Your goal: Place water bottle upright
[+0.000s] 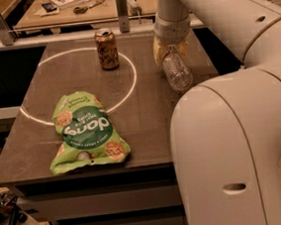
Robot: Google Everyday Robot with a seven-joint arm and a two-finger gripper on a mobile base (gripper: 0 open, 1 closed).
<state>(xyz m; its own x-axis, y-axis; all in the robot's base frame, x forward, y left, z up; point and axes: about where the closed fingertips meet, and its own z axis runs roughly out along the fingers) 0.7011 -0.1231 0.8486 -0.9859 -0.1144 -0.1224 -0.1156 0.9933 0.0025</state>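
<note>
The water bottle (177,72) is clear ribbed plastic and lies on its side on the right side of the dark table (146,124), with its base toward the front right and its neck toward the back, in the gripper. My gripper (170,52), with tan fingers (160,52), reaches down from the white arm and is shut on the bottle's neck end. The cap is hidden by the fingers.
A brown soda can (107,49) stands upright at the back, inside a white circle line (128,88). A green chip bag (85,131) lies at the front left. My large white arm body (234,155) fills the front right. A bench with clutter (70,2) stands behind the table.
</note>
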